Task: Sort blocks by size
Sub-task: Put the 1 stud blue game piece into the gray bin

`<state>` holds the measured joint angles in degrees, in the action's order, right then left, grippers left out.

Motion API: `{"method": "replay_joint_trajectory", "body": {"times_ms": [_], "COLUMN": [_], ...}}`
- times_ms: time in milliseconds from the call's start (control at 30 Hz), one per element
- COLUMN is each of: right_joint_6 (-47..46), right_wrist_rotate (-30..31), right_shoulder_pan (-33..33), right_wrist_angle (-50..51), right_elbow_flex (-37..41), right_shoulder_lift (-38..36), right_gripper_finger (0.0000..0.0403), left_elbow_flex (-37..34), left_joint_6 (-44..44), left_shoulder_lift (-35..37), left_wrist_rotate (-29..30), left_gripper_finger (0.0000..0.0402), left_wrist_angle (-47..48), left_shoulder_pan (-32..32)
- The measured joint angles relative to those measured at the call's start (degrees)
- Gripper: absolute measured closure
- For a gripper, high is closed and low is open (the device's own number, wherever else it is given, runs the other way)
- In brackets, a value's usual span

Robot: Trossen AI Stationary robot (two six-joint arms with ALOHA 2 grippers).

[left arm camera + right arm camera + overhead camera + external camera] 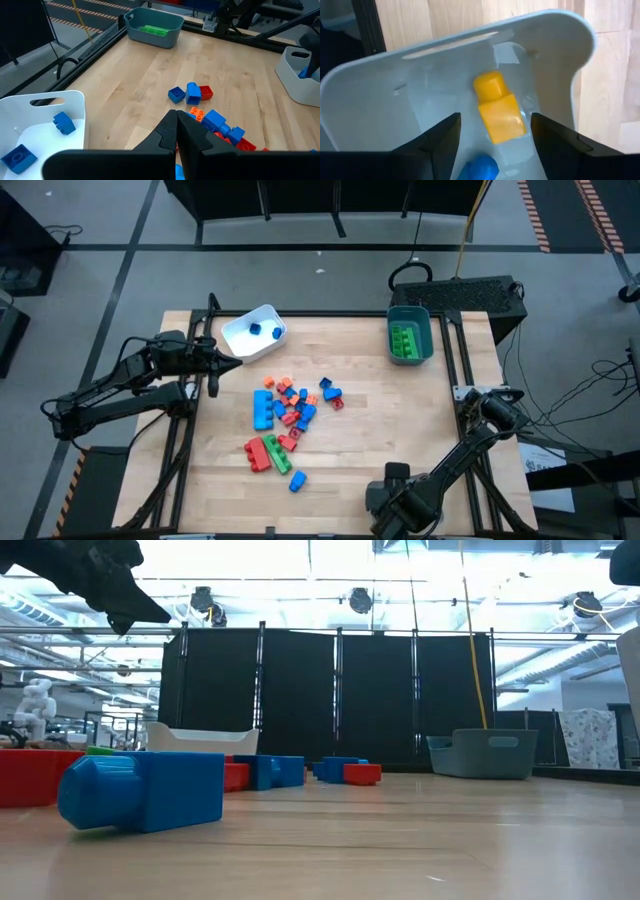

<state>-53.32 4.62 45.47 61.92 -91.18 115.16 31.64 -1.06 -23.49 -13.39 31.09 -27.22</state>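
A: Where are the blocks (pixel 285 420)?
B: Most lie loose mid-tabletop (pixel 380 430), between the white tray (pixel 240 338) and the teal tray (pixel 432 340). Two blue ones sit in the white tray, green ones in the teal.
A: The left gripper (pixel 176 131)?
B: Just beside the white tray, fingers pressed together, empty.
A: The right gripper (pixel 495 131)?
B: Fingers wide, over a grey tray (pixel 560 35) holding a yellow block (pixel 498 111).
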Motion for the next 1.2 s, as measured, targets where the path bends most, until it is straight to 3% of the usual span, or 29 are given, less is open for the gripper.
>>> {"method": "replay_joint_trajectory", "body": {"times_ms": [233, 367, 467, 533, 667, 833, 1033, 1200], "right_joint_6": [0.19, 6.94, 18.8, 28.1, 44.73, 61.01, 72.66, 75.94], "right_wrist_rotate": [0.75, 13.08, 25.56, 28.34, 27.79, 16.11, 5.15, -1.32], "right_shoulder_pan": [-1.73, -3.81, -6.43, -9.09, -14.75, -20.43, -23.38, -24.13], "right_wrist_angle": [9.65, 10.39, 5.31, 0.31, -10.53, -23.52, -32.55, -36.14], "right_elbow_flex": [-4.17, -6.12, -6.27, -6.27, -6.25, -6.23, -6.23, -6.16], "right_shoulder_lift": [-5.67, -10.37, -12.81, -13.18, -12.55, -8.46, -3.4, 0.28], "right_gripper_finger": [0.0197, 0.0198, 0.0198, 0.0198, 0.0198, 0.0198, 0.0197, 0.0197], "left_elbow_flex": [0.0, -0.02, -0.02, -0.02, -0.02, -0.02, -0.02, -0.02], "left_joint_6": [0.0, 0.0, 0.0, 0.01, 0.01, 0.02, 0.0, 0.02], "left_shoulder_lift": [0.0, 0.0, 0.0, -0.02, -0.01, 0.0, -0.02, -0.01], "left_wrist_rotate": [0.0, 0.0, 0.0, 0.0, 0.0, 0.0, 0.0, 0.0], "left_gripper_finger": [0.0391, 0.0391, 0.0391, 0.0391, 0.0391, 0.0391, 0.0391, 0.0391], "left_wrist_angle": [-0.02, -0.04, -0.04, -0.04, -0.04, -0.04, -0.04, -0.04], "left_shoulder_pan": [0.0, -0.02, -0.02, 0.0, -0.02, -0.02, -0.02, -0.01]}}
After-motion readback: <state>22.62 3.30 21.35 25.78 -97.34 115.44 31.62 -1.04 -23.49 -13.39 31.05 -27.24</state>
